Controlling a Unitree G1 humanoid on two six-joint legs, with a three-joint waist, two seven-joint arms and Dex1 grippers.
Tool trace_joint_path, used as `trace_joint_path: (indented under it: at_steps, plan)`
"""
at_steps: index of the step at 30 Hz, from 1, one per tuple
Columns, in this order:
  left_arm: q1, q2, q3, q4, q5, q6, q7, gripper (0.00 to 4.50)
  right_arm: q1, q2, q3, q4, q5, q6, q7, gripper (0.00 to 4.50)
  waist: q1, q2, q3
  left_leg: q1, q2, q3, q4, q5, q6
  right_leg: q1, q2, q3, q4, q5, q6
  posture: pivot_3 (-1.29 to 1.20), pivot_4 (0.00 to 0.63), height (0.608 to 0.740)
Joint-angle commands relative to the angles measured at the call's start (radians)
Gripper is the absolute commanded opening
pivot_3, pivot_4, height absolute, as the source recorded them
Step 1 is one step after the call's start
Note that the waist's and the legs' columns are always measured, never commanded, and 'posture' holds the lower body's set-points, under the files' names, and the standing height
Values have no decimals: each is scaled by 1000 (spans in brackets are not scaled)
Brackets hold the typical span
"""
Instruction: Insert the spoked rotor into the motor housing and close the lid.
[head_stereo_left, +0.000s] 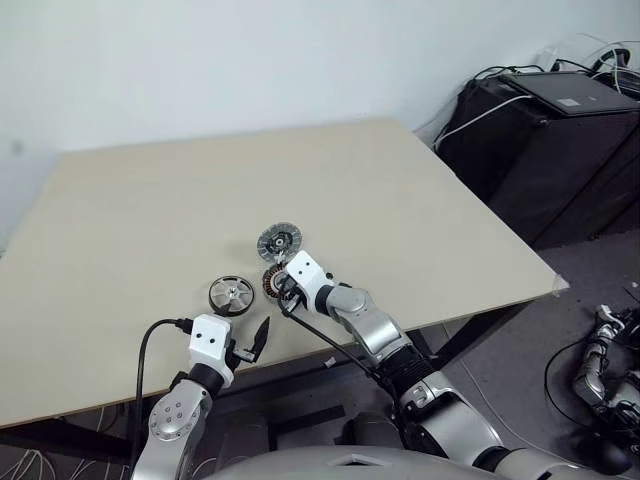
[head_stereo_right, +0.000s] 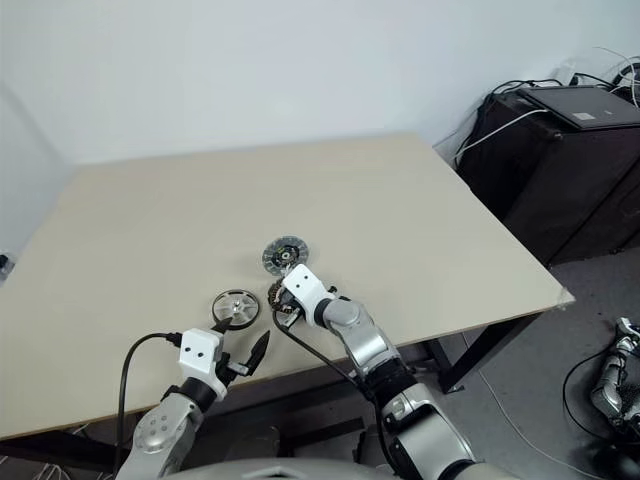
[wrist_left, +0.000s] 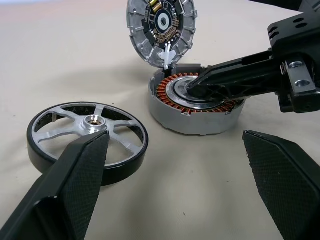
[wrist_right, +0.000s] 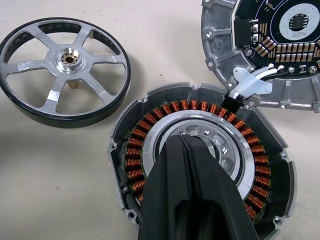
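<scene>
The spoked rotor (head_stereo_left: 231, 295), a silver wheel with a dark rim, lies flat on the table, left of the motor housing (wrist_right: 134, 150) with its ring of copper windings. The lid (head_stereo_left: 279, 241) stands tilted open just behind the housing, joined to it by a white connector (wrist_right: 248, 82), its circuit-board face showing. My right gripper (wrist_right: 184, 137) is shut, its tips down in the housing's central hub. My left gripper (wrist_left: 172, 145) is open near the table's front edge, just short of the rotor, holding nothing.
The beige table (head_stereo_left: 150, 190) stretches wide to the back and left of the parts. Its front edge runs just under my left gripper. A black cabinet (head_stereo_left: 560, 130) with cables stands off the table's right side.
</scene>
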Motion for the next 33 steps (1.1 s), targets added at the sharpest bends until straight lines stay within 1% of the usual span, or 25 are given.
trace_joint_path:
  at_steps: [1, 14, 23, 26, 30, 33]
  plan:
    - [-11, -2, -6, -34, 1, -5, 2, 4500, -22, 1, -26, -3, 9, -19, -8, 14, 0, 0, 0, 0, 0, 0, 0, 0, 0, 0, 0, 0, 0, 0, 0, 0, 0, 740]
    - [-12, -1, -16, -24, 2, -2, -2, 4500, -26, -10, -76, -42, 25, -28, -19, 14, 1, 0, 0, 0, 0, 0, 0, 0, 0, 0, 0, 0, 0, 0, 0, 0, 0, 740]
    - [-19, 1, -21, -18, 1, -1, -5, 4500, -13, -11, -77, -56, 24, -26, -22, 14, -3, 1, 1, 0, 0, 1, -1, 0, 0, 0, 0, 0, 0, 0, 0, 0, 0, 740]
    - [-20, 0, -15, -21, 4, -9, 2, 4500, 17, -6, -77, -125, 39, -40, -18, 14, -3, 1, 1, 0, 0, 1, -1, 0, 0, 0, 0, 0, 0, 0, 0, 0, 0, 740]
    - [-19, -11, 7, -36, 2, -25, 30, 4500, 109, -27, -33, -306, 57, -67, 35, 14, -2, 1, 1, 0, 0, 0, -1, 0, 0, 0, 0, 0, -1, 0, 0, 0, 0, 740]
    - [-33, -56, 77, -31, 1, -48, 130, 4500, 181, -58, -34, -421, 71, -36, 48, 14, 0, 0, 1, -1, 0, -1, -1, 0, 0, 0, 0, 0, -2, 0, 0, 0, 0, 740]
